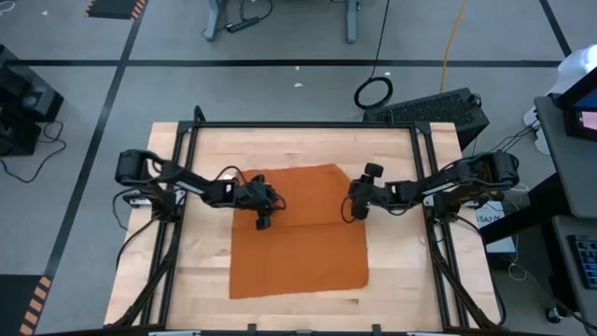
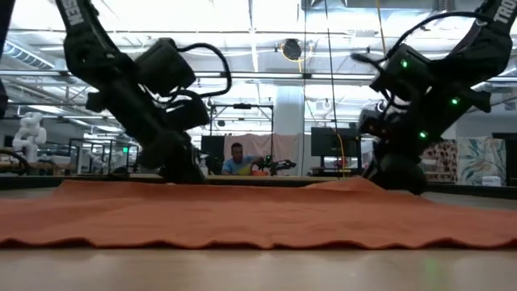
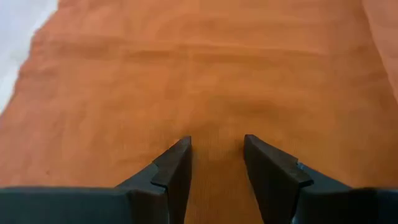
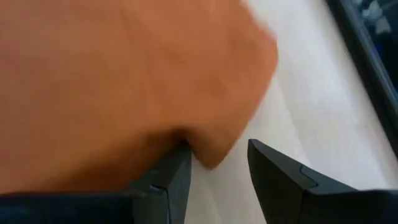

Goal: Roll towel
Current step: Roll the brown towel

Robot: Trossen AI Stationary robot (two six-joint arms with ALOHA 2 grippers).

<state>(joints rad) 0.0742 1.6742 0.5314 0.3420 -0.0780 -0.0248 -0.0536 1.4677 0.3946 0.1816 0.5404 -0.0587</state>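
High view first: the wooden table (image 1: 187, 280) carried the towel (image 1: 298, 252), a rust cloth spread mostly flat across the middle, its far part apparently folded over, with a crease line running across between the two arms. And there they were, one at each side of that far section! The left gripper (image 1: 264, 222) sat low over the towel's left portion, near the crease; its wrist camera showed both fingers (image 3: 171, 171) parted, nothing between them but cloth lying underneath. The right gripper (image 1: 358, 209) worked the opposite edge, fingers apart too, one tip tucked against a lifted corner of the fabric, bare wood beside it. I read that pairing as a setup for rolling evenly from both sides. Far behind, a person (image 2: 237, 159) sat at a bench.
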